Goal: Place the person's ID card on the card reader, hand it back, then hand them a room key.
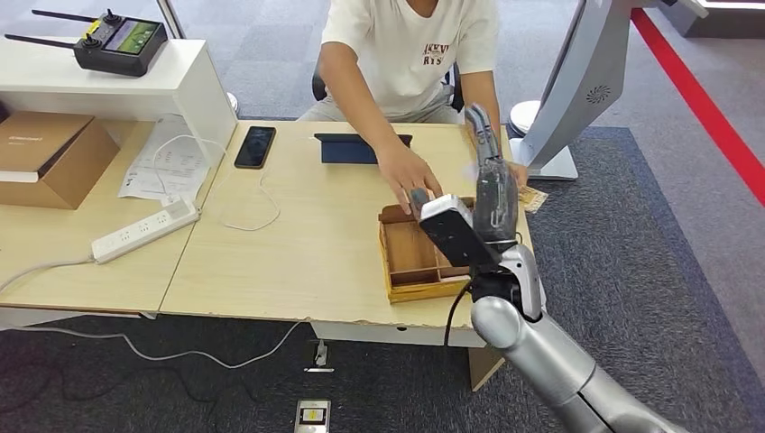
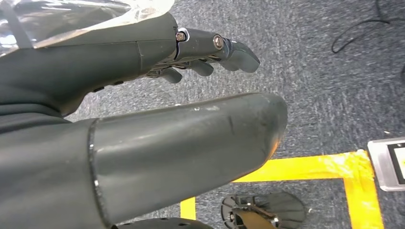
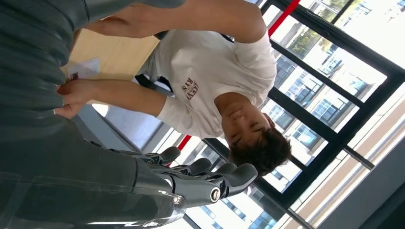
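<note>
The right hand [image 1: 489, 167] is raised over the right end of the desk, its fingers [image 3: 210, 179] stretched out straight and close together, pointing toward the person. Nothing is visible in it, so it is open. The left hand [image 2: 143, 95] hangs low above grey carpet with a yellow floor marking [image 2: 334, 167]; its thumb and fingers are apart with nothing between them, so it is open too.

Just at 7 o'clock from the right hand, partly hidden behind the forearm, a wooden tray [image 1: 410, 262] with compartments lies on the desk [image 1: 307, 262]. One hand of the person [image 1: 408, 171] rests at the far edge of this tray. The person's other hand [image 3: 71, 95] is just beside the robot's right palm. I cannot tell if it holds a card. A small card-like thing [image 1: 532, 198] lies at the desk edge, at 3 o'clock from the right hand; what it is I cannot tell.

Farther at 10 o'clock a dark flat device [image 1: 347, 149] lies before the person, and a black phone [image 1: 255, 146] is beyond it. A white power strip [image 1: 144, 230] lies at 9 o'clock.
</note>
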### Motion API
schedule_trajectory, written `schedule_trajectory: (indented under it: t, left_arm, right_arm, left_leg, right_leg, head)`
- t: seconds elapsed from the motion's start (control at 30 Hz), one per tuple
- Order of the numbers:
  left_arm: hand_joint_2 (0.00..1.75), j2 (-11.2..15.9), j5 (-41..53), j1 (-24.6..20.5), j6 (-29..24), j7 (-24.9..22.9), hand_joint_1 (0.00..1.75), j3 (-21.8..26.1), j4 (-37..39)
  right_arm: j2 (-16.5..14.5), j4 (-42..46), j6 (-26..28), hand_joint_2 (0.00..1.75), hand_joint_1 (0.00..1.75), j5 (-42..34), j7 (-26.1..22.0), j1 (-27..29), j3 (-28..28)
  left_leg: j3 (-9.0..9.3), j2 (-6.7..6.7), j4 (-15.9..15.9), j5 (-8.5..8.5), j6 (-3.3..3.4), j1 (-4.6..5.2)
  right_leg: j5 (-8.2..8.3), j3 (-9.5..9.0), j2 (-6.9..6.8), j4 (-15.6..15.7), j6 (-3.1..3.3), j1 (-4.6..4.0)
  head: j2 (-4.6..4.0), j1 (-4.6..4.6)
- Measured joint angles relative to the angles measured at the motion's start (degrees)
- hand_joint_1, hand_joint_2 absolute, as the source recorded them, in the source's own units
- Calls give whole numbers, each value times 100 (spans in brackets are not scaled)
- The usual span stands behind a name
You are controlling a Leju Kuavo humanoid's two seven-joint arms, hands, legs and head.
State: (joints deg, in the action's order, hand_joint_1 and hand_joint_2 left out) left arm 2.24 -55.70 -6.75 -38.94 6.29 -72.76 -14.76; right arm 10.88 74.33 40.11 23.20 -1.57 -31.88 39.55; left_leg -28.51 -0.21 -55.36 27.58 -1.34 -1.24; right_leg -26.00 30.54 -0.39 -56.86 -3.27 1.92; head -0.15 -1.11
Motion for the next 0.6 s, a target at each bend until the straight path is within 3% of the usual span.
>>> schedule_trajectory:
  t: [0.4,0.6]
  left_arm:
    - [0,8,-165,69,3,-38,0,109,12]
    - [0,-1,-205,66,11,-38,0,149,23]
  right_arm:
    - [96,2252,36,175,0,-3110,-1283,2068,-2505]
    - [66,2489,33,175,0,-3747,-1671,2652,-3649]
  left_leg:
    - [0,-1,-1,2,1,1]
    - [3,5,0,5,2,1]
  right_leg:
    - [0,-4,-1,6,0,1]
    - [0,-4,2,7,0,2]
  head:
    - [0,-1]
    - [0,-1]
